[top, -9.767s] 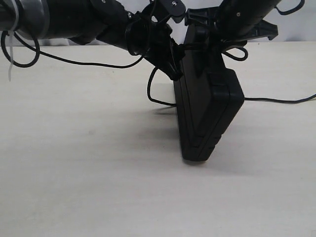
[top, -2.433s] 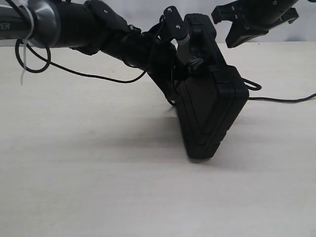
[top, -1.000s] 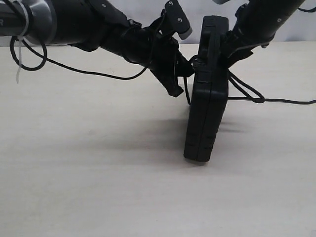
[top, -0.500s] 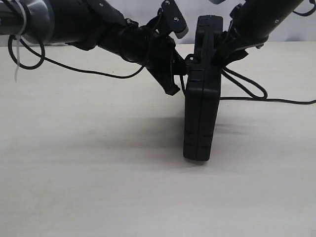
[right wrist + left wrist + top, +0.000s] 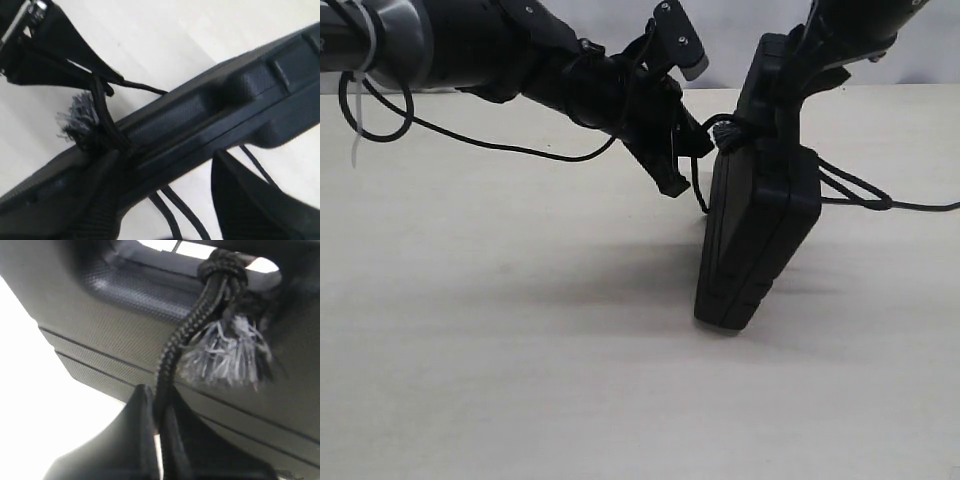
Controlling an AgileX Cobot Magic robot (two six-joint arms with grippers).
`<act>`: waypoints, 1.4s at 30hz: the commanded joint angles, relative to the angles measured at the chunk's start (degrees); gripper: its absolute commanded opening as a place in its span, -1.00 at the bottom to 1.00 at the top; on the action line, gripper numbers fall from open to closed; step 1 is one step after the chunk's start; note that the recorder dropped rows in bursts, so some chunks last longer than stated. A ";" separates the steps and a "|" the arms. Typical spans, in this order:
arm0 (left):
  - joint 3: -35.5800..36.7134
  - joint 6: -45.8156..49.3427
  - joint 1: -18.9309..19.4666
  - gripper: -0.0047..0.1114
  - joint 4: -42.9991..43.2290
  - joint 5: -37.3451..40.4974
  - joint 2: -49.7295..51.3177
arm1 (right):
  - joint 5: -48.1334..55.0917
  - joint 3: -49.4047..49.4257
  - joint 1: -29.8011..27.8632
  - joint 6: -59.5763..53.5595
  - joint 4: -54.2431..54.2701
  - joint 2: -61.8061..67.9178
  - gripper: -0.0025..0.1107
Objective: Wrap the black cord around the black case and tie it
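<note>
The black case (image 5: pixel 752 235) stands on one edge on the table, its top leaning to the right. At its upper left side sits the black cord's knot (image 5: pixel 732 134) with a frayed grey tuft (image 5: pixel 225 357). My left gripper (image 5: pixel 700 141) is just left of the knot, shut on the black cord (image 5: pixel 170 352) a short way below it. In its own view the left gripper (image 5: pixel 159 412) pinches the strand against the ribbed case wall (image 5: pixel 95 347). My right gripper (image 5: pixel 165 156) is open, its fingertips (image 5: pixel 227 172) at the case's edge (image 5: pixel 200 117); outside it sits at the case's top (image 5: pixel 805 78).
Slack cord lies in loops (image 5: pixel 855 188) on the table right of the case and trails off to the right (image 5: pixel 930 207). The left arm's thin black cable (image 5: pixel 470 140) hangs over the pale table (image 5: pixel 520 350).
The case has tipped from nearly upright to leaning right at its top. My right gripper moved up and right with it. The cord loops shifted right. The left gripper keeps its hold.
</note>
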 commanded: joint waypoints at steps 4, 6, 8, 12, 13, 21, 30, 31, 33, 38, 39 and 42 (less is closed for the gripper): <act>-0.36 -1.28 -0.14 -0.92 -0.04 0.82 -0.81 | 0.31 4.29 -0.04 3.89 1.48 2.24 -0.05; -0.36 -1.39 -0.14 -0.92 -0.04 1.03 -0.81 | -0.07 4.58 -0.04 4.02 2.10 3.22 -0.05; -0.36 -1.49 -0.14 -0.92 -0.04 1.59 -0.81 | -0.75 4.58 -0.04 4.12 3.42 3.75 -0.05; -0.36 -1.49 -0.14 -0.91 0.07 1.13 -0.81 | -1.78 4.44 -0.04 3.93 4.13 3.29 -0.05; -0.36 -1.49 -0.14 -0.89 0.07 1.04 -0.81 | -1.78 4.14 -0.04 3.93 4.13 3.31 -0.05; -0.36 -1.39 -0.01 -0.07 0.18 -0.08 -0.81 | -1.31 3.24 -0.04 3.93 4.38 3.18 -0.05; -0.36 -4.64 -0.01 0.15 13.34 0.70 -1.04 | -1.44 3.24 -0.04 3.93 4.38 3.18 -0.05; -0.36 -4.45 -0.01 0.15 13.34 1.11 -1.04 | -1.44 3.24 -0.04 3.93 4.38 3.18 -0.05; -0.36 -4.39 -0.01 0.15 13.34 1.35 -1.04 | -1.44 3.24 -0.04 3.93 4.38 3.18 -0.05; -0.36 -4.51 -0.01 0.15 14.73 1.25 -2.76 | -1.24 3.24 -0.04 4.03 4.38 3.18 -0.05; -0.36 -4.75 -0.01 0.15 14.90 1.25 -3.29 | -1.24 3.24 -0.04 4.03 4.38 3.18 -0.05; -0.36 -5.84 -0.01 0.15 16.28 1.25 -6.16 | -1.24 3.24 -0.04 4.03 4.38 3.18 -0.05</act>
